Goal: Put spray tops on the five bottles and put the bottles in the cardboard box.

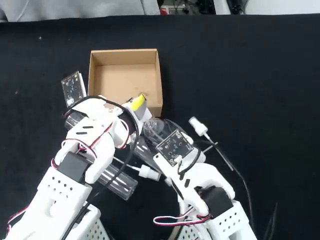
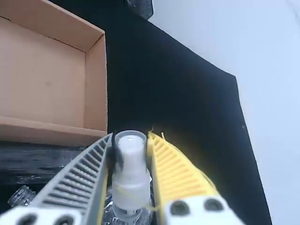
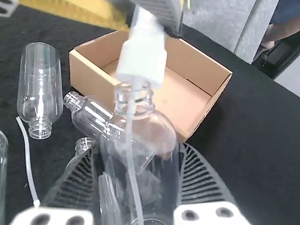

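My right gripper (image 3: 140, 149) (image 1: 153, 132) is shut on an upright clear bottle (image 3: 140, 140) just in front of the cardboard box (image 1: 125, 75) (image 3: 206, 89). My left gripper (image 2: 130, 137) (image 1: 138, 106) is shut on a white spray top (image 2: 129, 164) (image 3: 143, 51) held just above the bottle's neck, with its dip tube running down inside the bottle. The box looks empty. Two more open bottles (image 3: 40, 89) (image 3: 91, 115) lie on the cloth beside the box.
A loose spray top (image 1: 198, 126) with its tube lies right of the right arm, another (image 1: 148, 173) between the arms. A clear bottle (image 1: 117, 182) lies under the left arm. The black cloth to the right has free room.
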Tool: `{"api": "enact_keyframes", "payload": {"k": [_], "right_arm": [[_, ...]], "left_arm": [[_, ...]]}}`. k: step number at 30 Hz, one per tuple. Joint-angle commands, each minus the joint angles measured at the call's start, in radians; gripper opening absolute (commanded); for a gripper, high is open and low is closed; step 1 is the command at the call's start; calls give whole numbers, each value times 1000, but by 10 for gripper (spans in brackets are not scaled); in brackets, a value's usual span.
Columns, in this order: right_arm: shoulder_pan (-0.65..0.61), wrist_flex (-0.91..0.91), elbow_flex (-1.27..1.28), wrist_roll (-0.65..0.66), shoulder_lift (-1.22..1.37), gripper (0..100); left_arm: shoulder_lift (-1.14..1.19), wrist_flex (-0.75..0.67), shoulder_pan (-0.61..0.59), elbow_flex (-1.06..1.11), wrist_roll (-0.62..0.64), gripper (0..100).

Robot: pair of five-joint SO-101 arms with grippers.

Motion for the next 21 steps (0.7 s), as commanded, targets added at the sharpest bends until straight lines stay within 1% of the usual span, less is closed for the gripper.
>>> {"api": "enact_keyframes", "payload": {"k": [1, 3, 8, 10, 13, 16, 21], "right_arm": [[25, -31, -12, 6, -27, 31], [26, -31, -12, 6, -27, 31], [28, -31, -12, 6, -27, 31], [28, -31, -12, 6, -27, 31], [28, -31, -10, 6, -27, 31], [29, -31, -7, 6, -27, 30], [29, -32, -1, 6, -27, 31]], "left_arm": [[-18, -6, 30, -15, -11, 30], [-18, -6, 31, -16, -14, 30], [-18, -6, 31, -16, -103, 35], [-18, -5, 31, -15, -103, 80], [-18, 2, 31, -7, -103, 200], [-18, 66, 31, -25, -103, 284], [-18, 133, 31, -76, -103, 291]]}}
